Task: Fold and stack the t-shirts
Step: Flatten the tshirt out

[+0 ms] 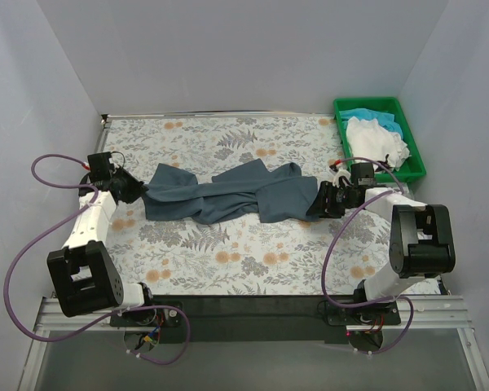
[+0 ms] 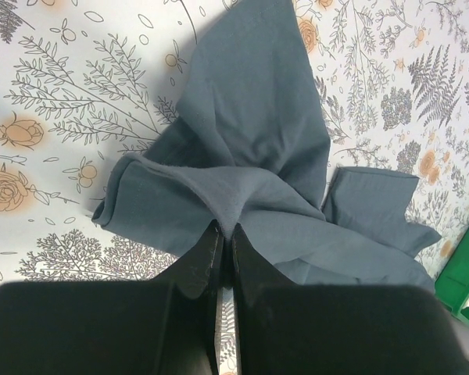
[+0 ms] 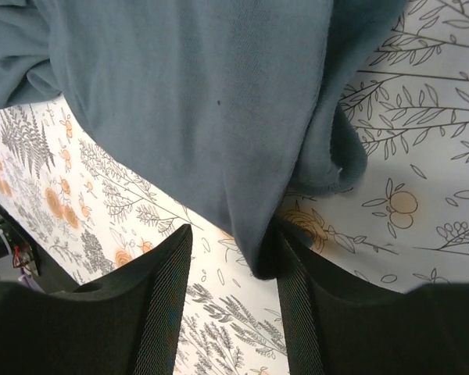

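Observation:
The dark slate blue-grey t-shirt [image 1: 228, 195] lies crumpled and stretched left to right across the middle of the floral table. My left gripper [image 1: 137, 189] is shut on the shirt's left edge; the left wrist view shows its jaws pinching a fold of the cloth [image 2: 250, 156]. My right gripper [image 1: 319, 201] is at the shirt's right edge, jaws open, with a corner of the cloth [image 3: 219, 109] hanging between the fingers against the right one. The white t-shirt [image 1: 376, 138] and the turquoise-blue t-shirt [image 1: 360, 116] lie bunched in the green tray.
The green plastic tray [image 1: 416, 159] stands at the back right corner of the table. Purple cables loop beside both arm bases. White walls close in the table on three sides.

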Robot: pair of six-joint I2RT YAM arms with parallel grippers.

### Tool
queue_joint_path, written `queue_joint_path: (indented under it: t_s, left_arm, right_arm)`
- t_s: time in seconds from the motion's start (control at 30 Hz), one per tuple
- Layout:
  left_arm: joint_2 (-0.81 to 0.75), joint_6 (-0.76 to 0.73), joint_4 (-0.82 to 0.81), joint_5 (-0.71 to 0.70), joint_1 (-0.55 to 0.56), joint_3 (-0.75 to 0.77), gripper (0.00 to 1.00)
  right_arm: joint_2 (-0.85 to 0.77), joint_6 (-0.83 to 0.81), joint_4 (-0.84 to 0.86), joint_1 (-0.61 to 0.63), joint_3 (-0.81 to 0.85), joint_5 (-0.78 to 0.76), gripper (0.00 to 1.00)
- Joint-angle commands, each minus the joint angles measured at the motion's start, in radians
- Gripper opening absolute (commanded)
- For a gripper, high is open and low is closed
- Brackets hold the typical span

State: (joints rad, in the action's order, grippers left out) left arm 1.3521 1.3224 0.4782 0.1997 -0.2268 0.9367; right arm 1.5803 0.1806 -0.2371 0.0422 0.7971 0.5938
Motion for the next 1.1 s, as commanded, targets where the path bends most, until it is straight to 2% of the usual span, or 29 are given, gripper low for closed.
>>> queue_joint_path:
  t_s: [0.0, 0.27, 0.4, 0.63, 0.73, 0.77, 0.83, 0.97, 1.07]
  left_arm:
    - [-0.031, -0.012, -0.016, 0.007, 0.004, -0.009, 0.0]
    - [-0.039, -0.014, -0.023, 0.006, 0.006, -0.012, 0.0]
    - [-0.036, -0.012, -0.024, 0.006, 0.004, -0.009, 0.0]
    - [-0.047, -0.011, -0.016, -0.002, 0.004, -0.003, 0.0]
    - [-0.05, -0.011, 0.005, 0.003, 0.004, 0.028, 0.0]
    - [-0.048, -0.011, 0.011, 0.001, 0.006, 0.037, 0.0]
    - [-0.051, -0.009, 0.03, 0.0, 0.003, 0.073, 0.0]
    - [-0.035, -0.002, 0.066, -0.028, 0.003, 0.174, 0.0]
    - [0.03, 0.006, 0.118, -0.052, 0.003, 0.359, 0.0]
  right_arm:
    - [0.012, -0.036, 0.047, 0.004, -0.004, 0.004, 0.45]
    - [0.007, -0.043, 0.067, 0.004, -0.065, -0.003, 0.44]
    - [0.014, -0.046, 0.067, 0.004, -0.064, 0.006, 0.4]
    - [-0.014, -0.03, 0.062, 0.004, -0.082, 0.014, 0.22]
    - [-0.051, -0.015, 0.056, 0.005, -0.088, 0.024, 0.08]
    - [-0.06, -0.012, 0.048, 0.004, -0.082, 0.029, 0.06]
    - [-0.098, 0.005, 0.033, 0.004, -0.064, 0.037, 0.01]
    - [-0.175, 0.057, -0.013, 0.004, 0.058, 0.032, 0.01]
    - [-0.181, 0.071, -0.134, -0.007, 0.285, -0.038, 0.01]
